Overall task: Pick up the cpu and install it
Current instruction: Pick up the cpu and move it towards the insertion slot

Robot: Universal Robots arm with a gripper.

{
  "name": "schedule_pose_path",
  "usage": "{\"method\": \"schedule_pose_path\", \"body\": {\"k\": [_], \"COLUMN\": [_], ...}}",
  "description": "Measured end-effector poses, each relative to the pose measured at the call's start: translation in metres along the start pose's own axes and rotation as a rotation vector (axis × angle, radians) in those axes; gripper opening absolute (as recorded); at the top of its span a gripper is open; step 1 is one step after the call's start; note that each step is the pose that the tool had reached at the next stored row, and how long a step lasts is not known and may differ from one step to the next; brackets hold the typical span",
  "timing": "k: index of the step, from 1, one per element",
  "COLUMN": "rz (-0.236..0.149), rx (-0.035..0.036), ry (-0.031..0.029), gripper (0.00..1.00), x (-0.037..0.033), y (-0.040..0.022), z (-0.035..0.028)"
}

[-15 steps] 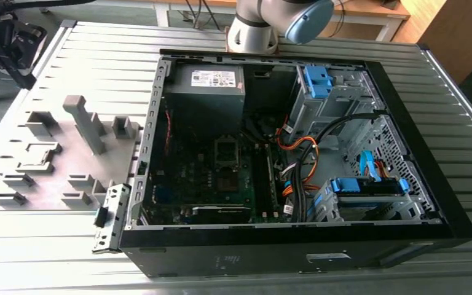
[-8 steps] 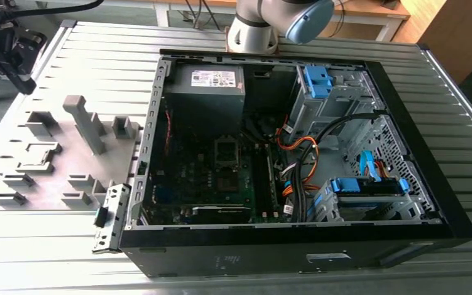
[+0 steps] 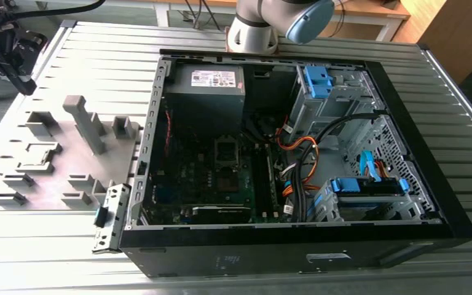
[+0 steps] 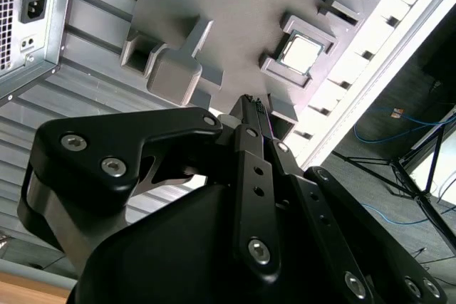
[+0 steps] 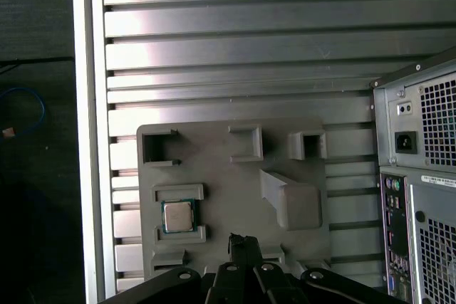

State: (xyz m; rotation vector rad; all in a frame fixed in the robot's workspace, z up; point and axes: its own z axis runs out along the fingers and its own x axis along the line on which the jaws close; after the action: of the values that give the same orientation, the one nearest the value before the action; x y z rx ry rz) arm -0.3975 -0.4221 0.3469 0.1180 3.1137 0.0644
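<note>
The cpu (image 5: 178,216) is a small square chip with a dull metallic face. It lies flat in a bracketed seat on the grey fixture plate (image 5: 221,169), and in the second wrist view the cpu (image 4: 299,53) sits in the same seat. My gripper (image 5: 244,242) hovers well above the plate, off to one side of the chip and touching nothing. Its black fingertips (image 4: 249,102) are pressed together with nothing between them. In the exterior view the open computer case (image 3: 302,153) lies to the right of the fixture plate (image 3: 64,153).
Grey blocky fixtures (image 5: 292,201) rise from the plate near the chip's seat. The case's rear panel (image 5: 420,176) borders the plate on one side. The ribbed metal table (image 5: 235,40) ends at an edge (image 5: 89,133) close to the plate. Cables fill the case.
</note>
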Motion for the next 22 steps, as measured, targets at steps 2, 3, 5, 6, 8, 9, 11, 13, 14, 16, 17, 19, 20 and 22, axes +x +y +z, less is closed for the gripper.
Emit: {"method": "schedule_pose_path", "body": {"k": [2, 3, 5, 6, 8, 9, 11, 13, 14, 16, 17, 19, 20, 22], "rz": [0.0, 0.0, 0.0, 0.0, 0.0, 0.0, 0.0, 0.0, 0.0, 0.0, 0.0, 0.0, 0.0, 0.0], "rx": [0.0, -0.0001, -0.0001, 0.0, 0.0, 0.0, -0.0001, 0.0, -0.0001, 0.0, 0.0001, 0.0002, 0.0002, 0.0002], "ry": [0.0, -0.0001, -0.0002, 0.0, 0.0, -0.0001, -0.0002, 0.0, -0.0001, 0.0002, 0.0005, 0.0012, 0.0015, 0.002], "gripper": [0.11, 0.11, 0.11, 0.11, 0.11, 0.11, 0.11, 0.11, 0.11, 0.11, 0.11, 0.11, 0.11, 0.11], "x": [0.0, 0.0001, 0.0009, 0.0017, 0.0039, 0.0053, 0.0085, 0.0117, 0.013, 0.0151, 0.0162, 0.018, 0.0191, 0.0219], "y": [0.0, 0.0, -0.0001, -0.0001, -0.0003, -0.0004, -0.0007, -0.0009, -0.0011, -0.0014, -0.0015, -0.0018, -0.0019, -0.0023], "z": [0.0, 0.0001, 0.0002, 0.0001, 0.0003, 0.0005, 0.0012, 0.0021, 0.0031, 0.0058, 0.0072, 0.0102, 0.0116, 0.0141]}}
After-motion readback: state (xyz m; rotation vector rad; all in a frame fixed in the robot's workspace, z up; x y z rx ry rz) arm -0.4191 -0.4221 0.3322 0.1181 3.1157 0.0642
